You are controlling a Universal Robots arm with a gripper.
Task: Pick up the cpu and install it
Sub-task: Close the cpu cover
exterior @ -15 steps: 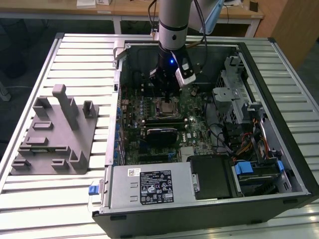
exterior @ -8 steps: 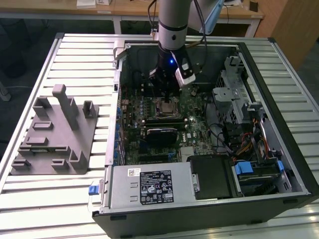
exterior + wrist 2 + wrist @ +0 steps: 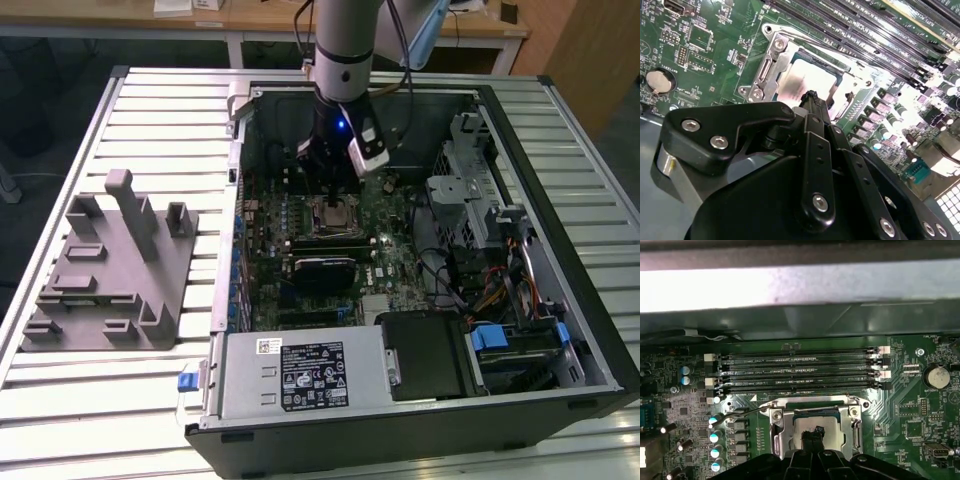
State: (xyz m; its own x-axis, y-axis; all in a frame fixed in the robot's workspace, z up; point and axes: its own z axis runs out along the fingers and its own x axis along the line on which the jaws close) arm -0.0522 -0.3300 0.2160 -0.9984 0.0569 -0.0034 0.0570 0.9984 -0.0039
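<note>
The jaws are closed together, tips pointing down at the middle of the cpu (image 3: 832, 431), which lies in the motherboard socket (image 3: 777, 434); whether they touch it cannot be told. The arm (image 3: 340, 50) stands upright over the socket, reaching into the open computer case (image 3: 420, 437) on the slatted counter (image 3: 150, 110). A grey fixture (image 3: 110, 270) sits well apart from the socket, outside the case.

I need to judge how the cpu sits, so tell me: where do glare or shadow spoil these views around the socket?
Second wrist view: glare whitens the cpu top and the motherboard beside the socket; the hand looms dark in front. First wrist view: the case wall is blown out, the cpu evenly lit. Exterior view: the motherboard lies in shade.
</note>
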